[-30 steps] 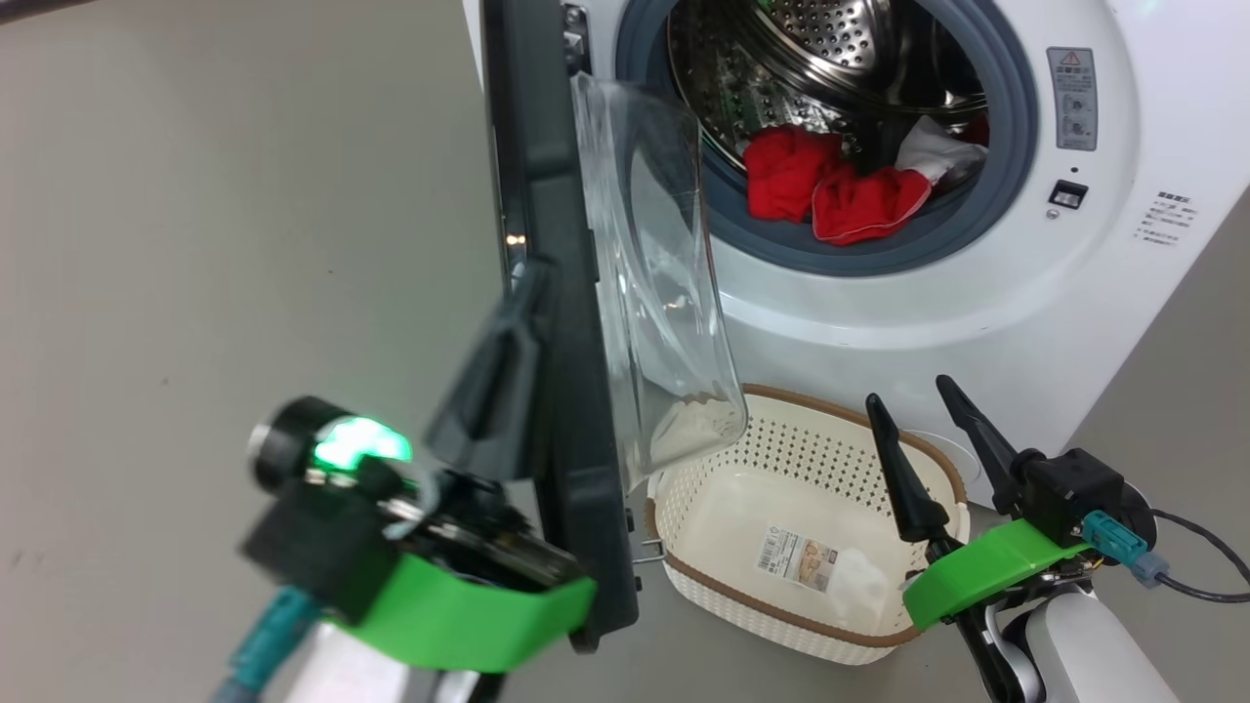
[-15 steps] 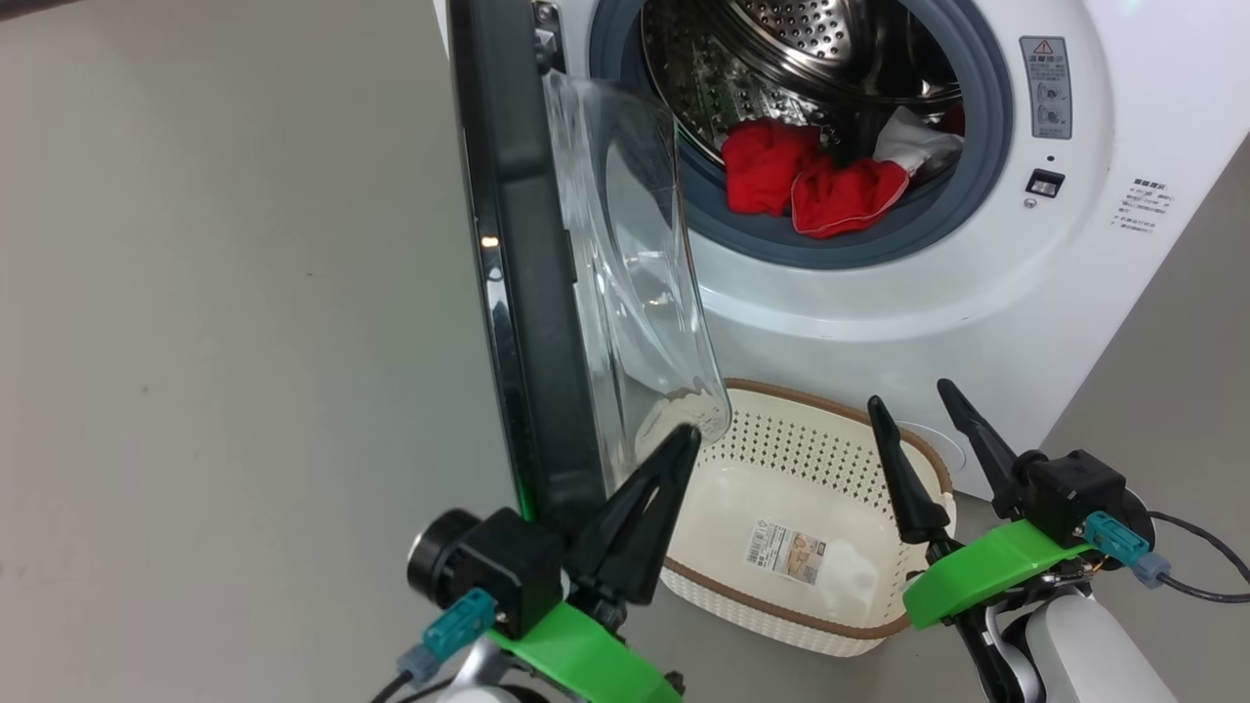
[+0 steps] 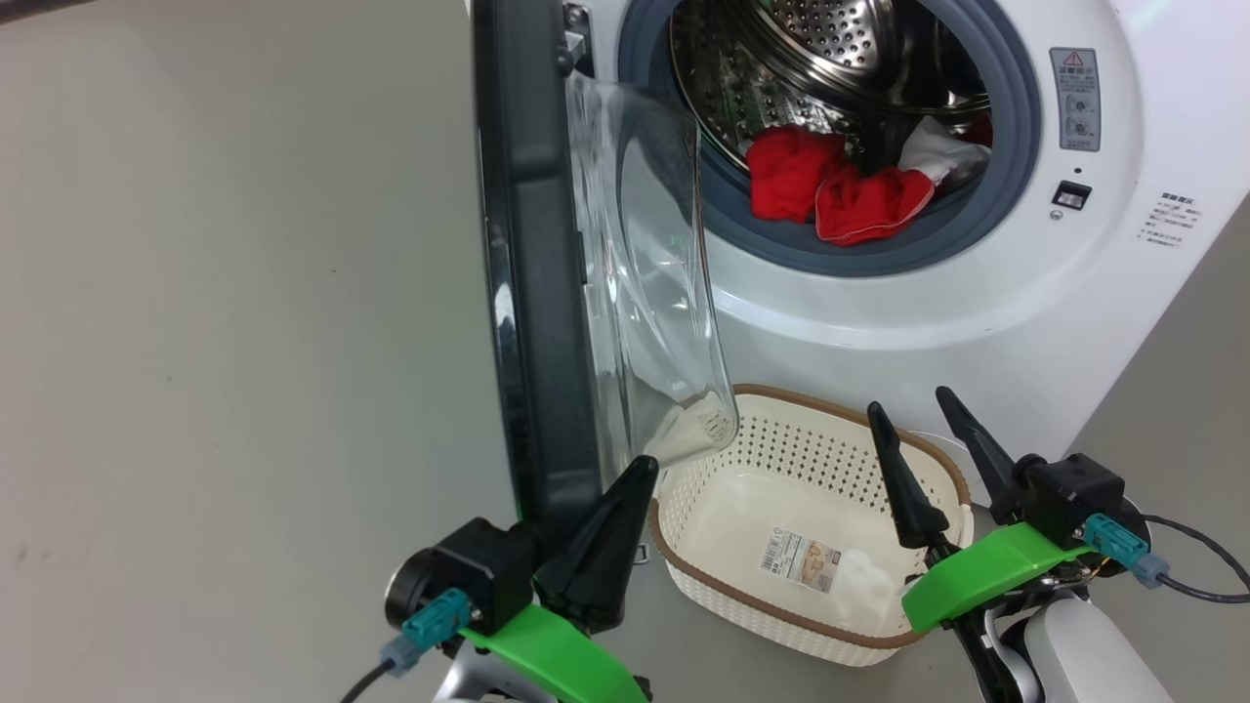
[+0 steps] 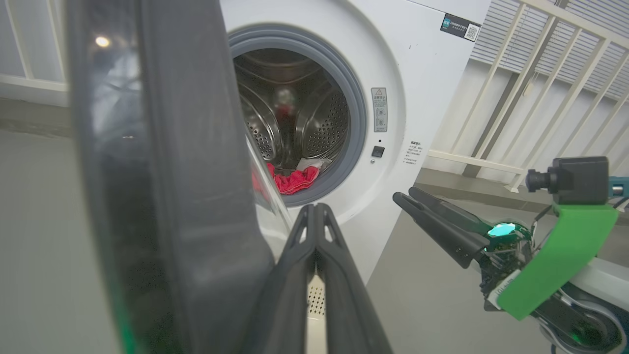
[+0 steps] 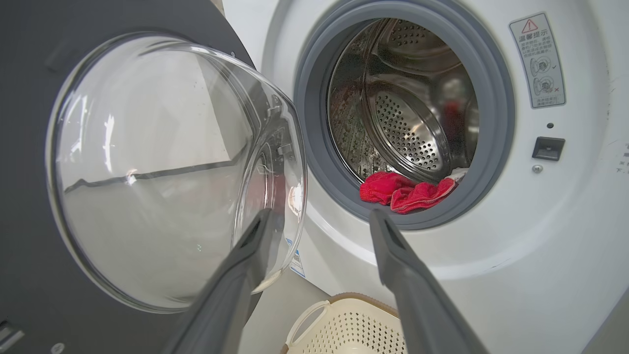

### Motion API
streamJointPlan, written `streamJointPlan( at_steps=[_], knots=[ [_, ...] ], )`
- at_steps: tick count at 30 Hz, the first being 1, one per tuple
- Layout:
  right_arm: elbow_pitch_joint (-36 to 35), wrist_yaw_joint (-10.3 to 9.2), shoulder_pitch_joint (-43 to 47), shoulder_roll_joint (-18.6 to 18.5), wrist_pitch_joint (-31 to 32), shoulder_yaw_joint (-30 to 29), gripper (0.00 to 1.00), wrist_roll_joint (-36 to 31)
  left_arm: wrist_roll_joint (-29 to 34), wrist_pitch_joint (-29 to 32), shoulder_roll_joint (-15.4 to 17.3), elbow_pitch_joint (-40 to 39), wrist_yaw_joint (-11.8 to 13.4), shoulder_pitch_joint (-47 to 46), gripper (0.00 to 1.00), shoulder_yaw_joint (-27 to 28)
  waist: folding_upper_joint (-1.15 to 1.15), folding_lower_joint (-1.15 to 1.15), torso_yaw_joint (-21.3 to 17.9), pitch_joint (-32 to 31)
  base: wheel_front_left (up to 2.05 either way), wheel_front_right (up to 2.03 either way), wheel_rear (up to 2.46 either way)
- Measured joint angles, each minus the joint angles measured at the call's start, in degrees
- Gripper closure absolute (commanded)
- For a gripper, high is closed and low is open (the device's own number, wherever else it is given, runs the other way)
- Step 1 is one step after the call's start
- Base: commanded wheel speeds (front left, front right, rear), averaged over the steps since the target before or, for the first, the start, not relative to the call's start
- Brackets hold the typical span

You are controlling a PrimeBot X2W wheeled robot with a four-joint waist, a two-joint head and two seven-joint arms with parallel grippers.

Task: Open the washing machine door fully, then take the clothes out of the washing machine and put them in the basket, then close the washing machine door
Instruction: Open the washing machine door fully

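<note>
Since the washing machine door [image 3: 532, 293] isn't fully open yet, left gripper [image 3: 643, 467] is clenched empty at its lower edge, probably to push; right gripper [image 3: 907, 400] is splayed beside it, clothes [image 3: 840, 195] beyond it in the drum [image 3: 820, 49].

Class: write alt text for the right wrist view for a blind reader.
A big white front-loading washing machine, its round black-rimmed glass door swung open at left, holds bright red clothes at the drum's lip. The right gripper's spread dark fingers flank a cream perforated plastic basket below.
</note>
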Motion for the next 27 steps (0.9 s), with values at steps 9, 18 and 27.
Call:
streamJointPlan(
  at_steps=[9, 18, 27],
  knots=[
    [0.23, 0.0, 0.02, 0.0, 0.0, 0.02, 0.0, -0.01, -0.05, 0.4, 1.6, 0.18, 2.81, 0.74, 1.0, 2.64, 0.0, 0.0, 1.53, -0.09, 0.0, 0.0, 0.0],
    [0.14, 0.0, -0.04, 0.0, 0.0, 0.58, 0.0, -0.01, -0.09, -1.21, 4.71, -1.54, 5.67, 2.36, 1.0, 7.21, 0.0, 0.0, 2.14, 0.99, 0.0, 0.0, 0.0],
    [0.36, 0.0, -0.15, -0.13, 0.0, 1.81, 0.0, -0.01, -0.03, -4.13, 7.37, -1.56, 8.99, 3.38, 1.0, 12.49, 0.0, 0.0, 2.44, 2.28, 0.0, 0.0, 0.0]
  ],
)
